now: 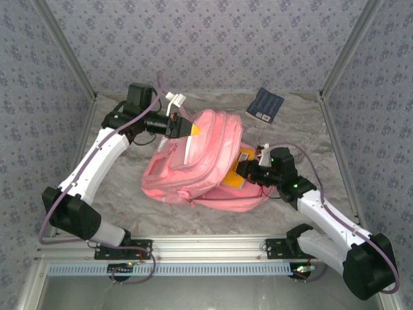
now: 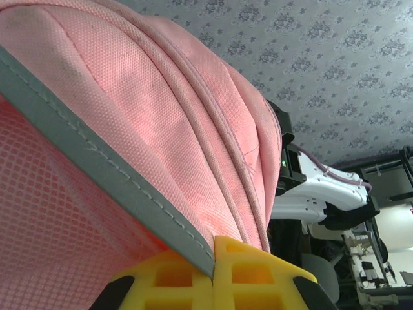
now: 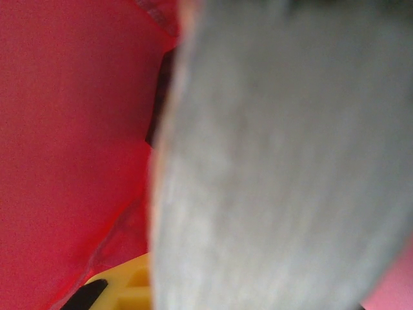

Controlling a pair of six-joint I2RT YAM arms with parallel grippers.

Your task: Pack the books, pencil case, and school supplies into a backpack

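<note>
The backpack [image 2: 193, 110] is showing matt woven pink cloth, its pocket [image 2: 58, 219] open mesh, its grey trim [image 2: 110, 177] smooth and stitched. The left fingers [image 2: 251, 274] are looking like moulded yellow plastic. The rail [image 1: 206, 244] at the table's near edge is gleaming as metal.

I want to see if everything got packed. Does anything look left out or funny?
Yes. A navy book lies alone at the back right of the table, well apart from the backpack. A yellow book also pokes out of the backpack's right side, only partly in.
</note>
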